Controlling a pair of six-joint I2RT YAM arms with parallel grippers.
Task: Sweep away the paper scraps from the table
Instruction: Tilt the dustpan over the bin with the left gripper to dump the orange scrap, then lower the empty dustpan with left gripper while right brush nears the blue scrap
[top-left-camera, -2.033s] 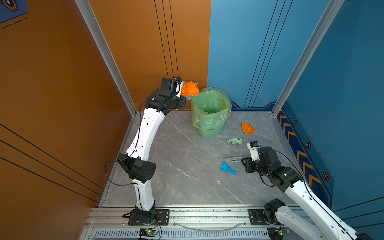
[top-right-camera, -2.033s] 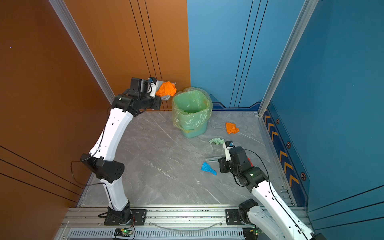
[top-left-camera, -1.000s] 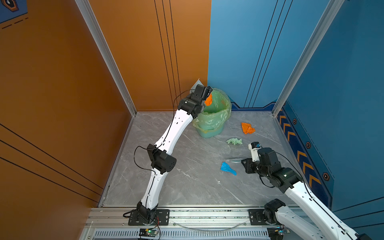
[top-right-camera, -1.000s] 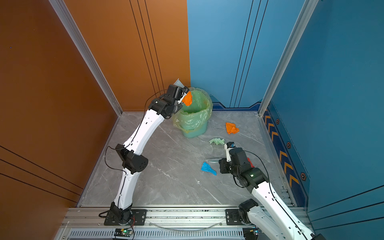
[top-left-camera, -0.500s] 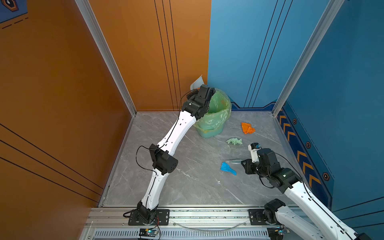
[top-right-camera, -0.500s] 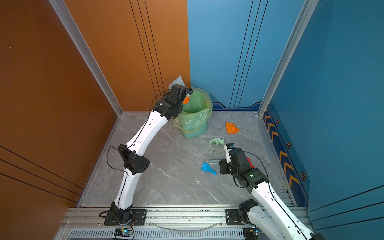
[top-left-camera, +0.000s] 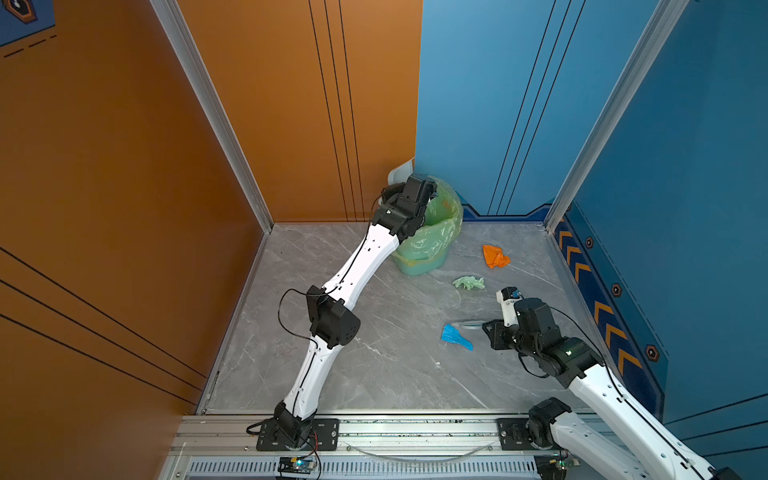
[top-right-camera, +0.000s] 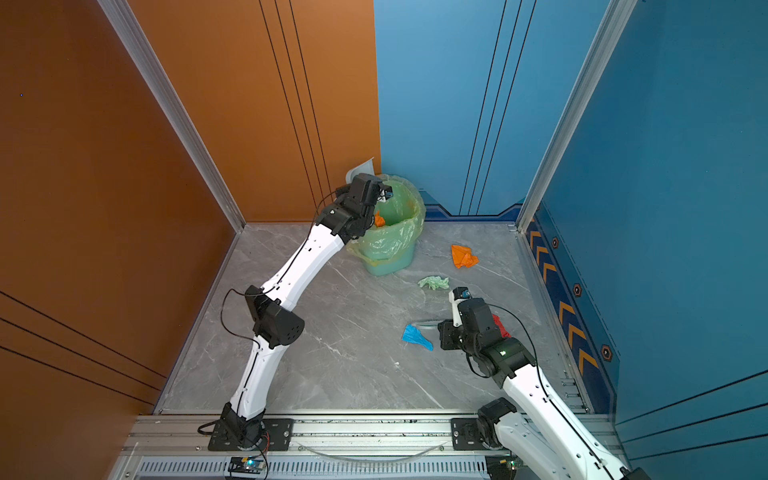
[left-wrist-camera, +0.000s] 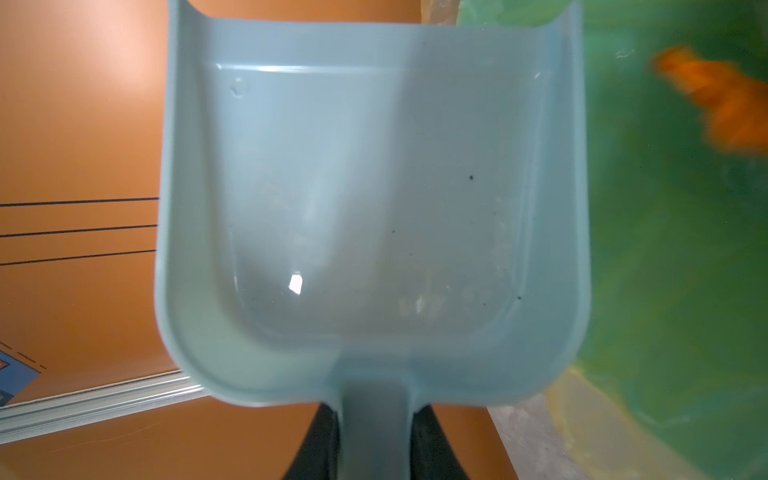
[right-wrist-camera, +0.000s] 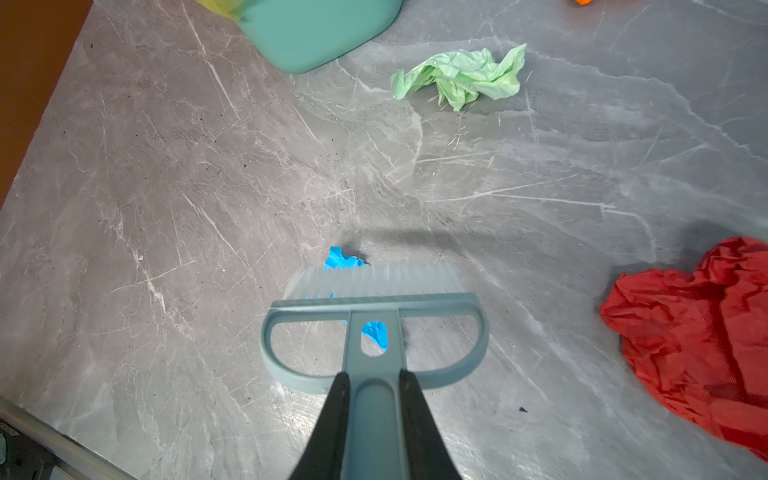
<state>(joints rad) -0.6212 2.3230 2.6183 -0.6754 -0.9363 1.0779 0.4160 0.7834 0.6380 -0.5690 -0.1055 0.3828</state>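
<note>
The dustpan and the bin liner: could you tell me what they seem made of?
The dustpan looks like moulded plastic, pale grey-blue and glossy, judging by its bright highlight. The bin liner seems thin translucent green plastic film: wrinkled, shiny.

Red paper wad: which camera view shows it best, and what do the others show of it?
The right wrist view: the red paper wad lies large and sharp on the table, one side cut by the frame. In a top view only a sliver shows behind the right arm; elsewhere it is hidden or out of frame.
</note>
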